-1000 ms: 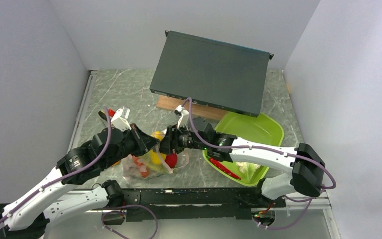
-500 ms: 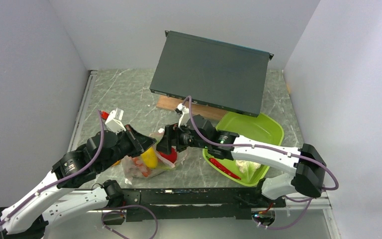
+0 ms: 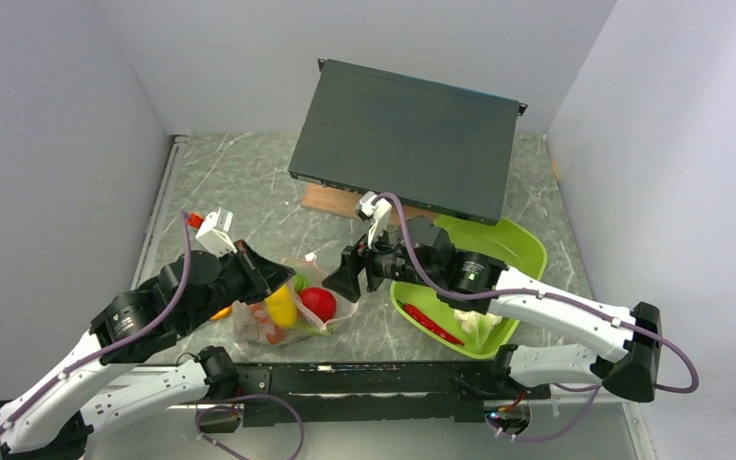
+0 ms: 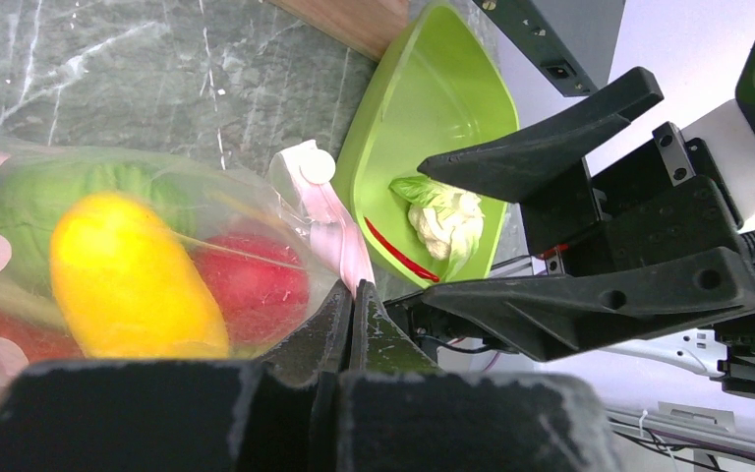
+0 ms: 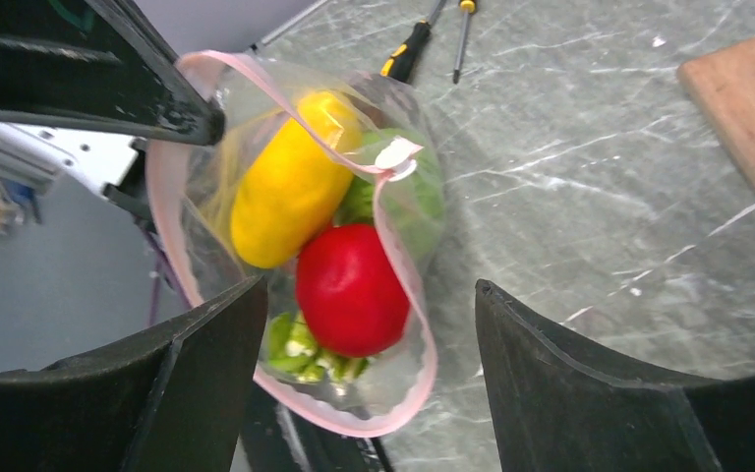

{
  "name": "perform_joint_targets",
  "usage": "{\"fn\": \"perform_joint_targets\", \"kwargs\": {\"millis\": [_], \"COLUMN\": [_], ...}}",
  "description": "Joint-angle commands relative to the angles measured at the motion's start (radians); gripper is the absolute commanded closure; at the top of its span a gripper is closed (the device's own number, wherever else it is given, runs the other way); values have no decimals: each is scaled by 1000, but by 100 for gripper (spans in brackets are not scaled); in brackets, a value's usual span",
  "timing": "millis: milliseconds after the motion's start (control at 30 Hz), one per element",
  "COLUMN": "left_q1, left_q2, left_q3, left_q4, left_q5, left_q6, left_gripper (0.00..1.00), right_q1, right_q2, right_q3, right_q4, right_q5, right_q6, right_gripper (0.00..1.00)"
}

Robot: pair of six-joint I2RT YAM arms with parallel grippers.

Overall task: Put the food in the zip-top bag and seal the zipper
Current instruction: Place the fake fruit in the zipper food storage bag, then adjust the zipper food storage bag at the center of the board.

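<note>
The zip-top bag (image 3: pixel 252 324) lies at the table's near left with its mouth held open. Inside it are a red tomato (image 3: pixel 318 303), a yellow fruit (image 3: pixel 281 307), green cabbage (image 5: pixel 398 192) and green stalks (image 5: pixel 300 352). My left gripper (image 3: pixel 285 279) is shut on the pink zipper (image 4: pixel 339 246) at the bag's rim. My right gripper (image 3: pixel 350 283) is open and empty just right of the mouth; in its wrist view the gripper (image 5: pixel 369 285) frames the tomato (image 5: pixel 349 290) and the zipper (image 5: pixel 420 324). White cauliflower (image 3: pixel 476 326) and a red chili (image 3: pixel 431 324) lie in the tray.
The lime-green tray (image 3: pixel 513 249) stands right of the bag. A dark flat box (image 3: pixel 407 139) hangs above a wooden board (image 3: pixel 331 201) at the back. Two screwdrivers (image 5: pixel 408 49) lie beyond the bag. Walls close in on both sides.
My right gripper has drawn back to the right, out of the bag's mouth, and the tomato now lies inside the bag. My left gripper still holds the rim and has shifted slightly left.
</note>
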Motion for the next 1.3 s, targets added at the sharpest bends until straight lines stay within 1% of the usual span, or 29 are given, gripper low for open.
{"fn": "perform_joint_targets", "kwargs": {"millis": [0, 200, 300, 367, 433, 467, 567, 600, 633, 700, 767, 833, 967, 1033, 1133, 1200, 1267], "left_q1": [0, 0, 0, 0, 0, 0, 0, 0, 0, 0, 0, 0, 0, 0, 0, 0, 0], "left_q2": [5, 1, 9, 15, 20, 22, 33, 38, 41, 52, 69, 96, 168, 204, 247, 266, 269], "left_q3": [66, 53, 62, 68, 76, 79, 92, 96, 101, 111, 128, 159, 248, 286, 329, 340, 327], "left_q4": [14, 22, 18, 16, 11, 8, 3, 1, -1, -9, -19, -35, -82, -103, -123, -128, -114], "left_q5": [-11, 14, 19, 24, 23, 22, 18, 18, 17, 11, 10, 7, -10, -25, -32, -29, -10], "left_q6": [18, 6, 7, 12, 19, 21, 39, 45, 53, 69, 94, 127, 214, 259, 317, 346, 365], "left_gripper": [100, 100, 100, 100, 100, 100, 100, 100, 100, 100, 100, 100, 100, 100, 100, 100, 100], "right_q1": [-4, -4, -4, -4, -5, -5, -4, -4, -4, -3, -3, -4, -2, -4, -3, 1, 17], "right_q2": [17, 59, 95, 108, 114, 120, 140, 146, 149, 144, 112, 69, 38, 26, 14, 24, 39], "right_q3": [-8, -83, -65, -71, -85, -86, -62, -50, -37, -12, -15, -17, 49, 43, -17, -27, -9], "right_q4": [14, 171, 173, 185, 221, 230, 217, 206, 197, 157, 180, 210, 154, 181, 304, 344, 321], "right_q5": [-3, -30, -74, -73, -86, -93, -114, -116, -114, -100, -101, -81, -32, -18, -5, -2, 41], "right_q6": [-190, -197, -213, -215, -221, -217, -192, -179, -165, -123, -56, 51, 218, 339, 492, 550, 567], "right_gripper": [24, 29, 37, 42, 48, 54, 77, 86, 99, 100, 100, 100, 100, 100, 100, 100, 100]}}
